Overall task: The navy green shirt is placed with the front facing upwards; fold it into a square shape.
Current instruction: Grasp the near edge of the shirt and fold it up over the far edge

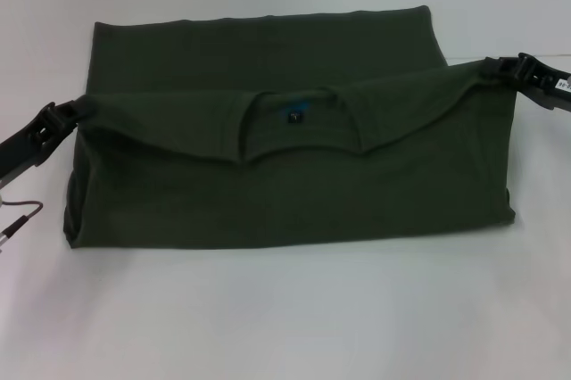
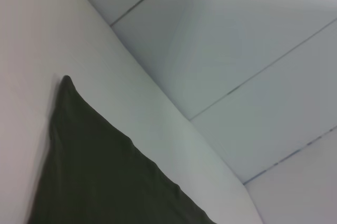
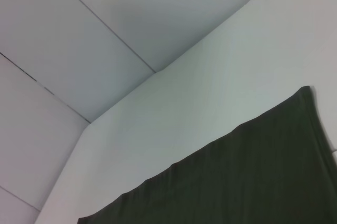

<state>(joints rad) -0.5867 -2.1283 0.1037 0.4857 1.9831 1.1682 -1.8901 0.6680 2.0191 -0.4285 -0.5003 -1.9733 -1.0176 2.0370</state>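
Olive shirt [image 1: 294, 157] mid-frame on white surface [image 1: 285, 318], collar edge doubled over. Left claw [image 1: 64, 115] clamped on its left corner, right claw [image 1: 507, 72] clamped on its right corner, fold lifted between them.

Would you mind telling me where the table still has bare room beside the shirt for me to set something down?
The widest bare strip of the white table lies between the navy green shirt and the near edge. A narrower strip runs behind the shirt's far edge. Both sides are crowded: the left pincer and the right pincer grip the shirt's folded edge there.
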